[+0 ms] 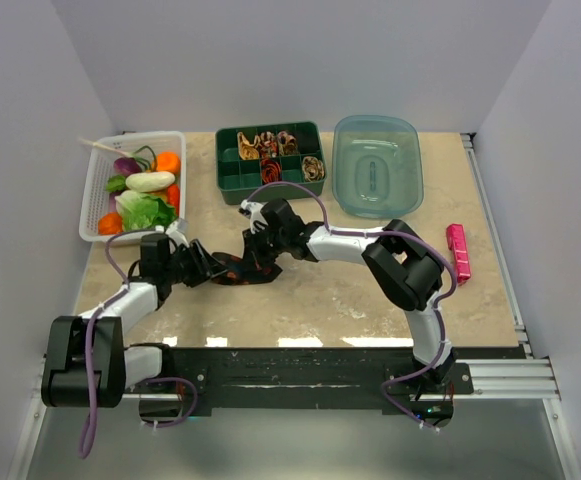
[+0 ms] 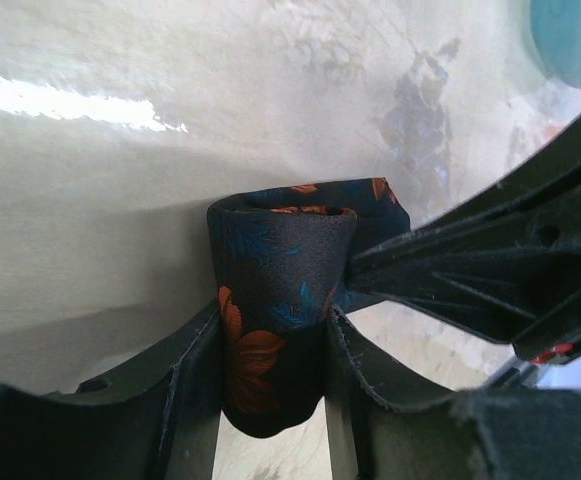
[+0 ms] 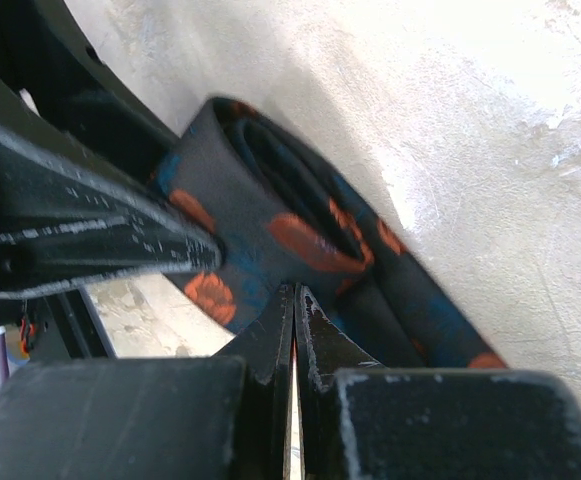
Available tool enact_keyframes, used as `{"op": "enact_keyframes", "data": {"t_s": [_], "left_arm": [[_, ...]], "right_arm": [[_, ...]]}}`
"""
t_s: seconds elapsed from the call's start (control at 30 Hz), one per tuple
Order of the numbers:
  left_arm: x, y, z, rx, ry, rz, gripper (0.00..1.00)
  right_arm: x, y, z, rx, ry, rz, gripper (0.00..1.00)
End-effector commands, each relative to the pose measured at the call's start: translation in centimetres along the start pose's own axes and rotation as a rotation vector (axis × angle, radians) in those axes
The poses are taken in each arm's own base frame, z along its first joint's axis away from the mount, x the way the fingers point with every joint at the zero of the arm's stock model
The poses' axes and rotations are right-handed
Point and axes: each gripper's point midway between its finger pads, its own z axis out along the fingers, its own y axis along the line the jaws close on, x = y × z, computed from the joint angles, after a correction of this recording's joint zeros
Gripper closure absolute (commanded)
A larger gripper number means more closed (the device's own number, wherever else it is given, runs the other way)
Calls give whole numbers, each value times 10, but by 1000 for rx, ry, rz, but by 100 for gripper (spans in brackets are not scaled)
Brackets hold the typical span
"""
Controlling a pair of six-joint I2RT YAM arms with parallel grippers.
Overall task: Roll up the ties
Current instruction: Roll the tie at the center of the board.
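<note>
Partly coiled dark tie (image 1: pixel 240 270) with orange-red leaves, on the tabletop (image 1: pixel 320 300) left of centre, nearer the near edge than the far. Left gripper (image 2: pixel 272 330) clamped across the coil, one pad on each side, cloth bulging up between them. Right gripper (image 3: pixel 292 300) pressed almost flat together, tips at the tie's edge just beside the coil, apparently nipping a thin layer, though hard to confirm with so little gap showing. Rolled ties (image 1: pixel 275 148) already tucked into compartments of the green tray (image 1: pixel 235 180) toward the far edge, between the white basket (image 1: pixel 95 200) at the far-left corner and the clear tub (image 1: pixel 378 165); pink bar (image 1: pixel 457 252) near the right edge. Judged mid-roll: a few turns made, loose tail flat on the surface past the coil. Soft, light, limp cloth, probably slick-faced, with no stiffness to keep a coil shut once let go, so likely to spring open or telescope sideways. Best held squarely across the coil, firm enough to stop slipping but not so hard as to flatten it. Best taken at the tail close to the coil, by the thin edge, to keep each new turn taut.
</note>
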Motion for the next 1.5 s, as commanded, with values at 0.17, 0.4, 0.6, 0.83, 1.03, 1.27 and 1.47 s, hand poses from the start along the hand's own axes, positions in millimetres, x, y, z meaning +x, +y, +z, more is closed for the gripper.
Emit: {"op": "enact_keyframes", "data": {"t_s": [0.17, 0.4, 0.6, 0.83, 1.03, 1.27, 1.47], "left_arm": [[-26, 0, -8, -228, -16, 133, 83], [-32, -13, -5, -291, 9, 202, 86], [-34, -9, -4, -333, 24, 220, 87], [-33, -5, -6, -391, 30, 244, 89], [-33, -8, -6, -425, 26, 262, 90], [-33, -22, -3, -504, 21, 343, 90], [-30, -20, -2, -615, 24, 400, 90]], "right_arm": [[-12, 14, -4, -34, -19, -3, 100], [-18, 15, -1, -34, -26, -5, 100], [-24, 16, -4, -19, -39, -15, 100], [-28, 15, 4, -18, -43, -7, 100], [-27, 21, 14, -32, -33, -15, 100], [-21, 31, 28, -58, -15, -15, 100], [-22, 33, 25, -57, -17, -20, 100]]}}
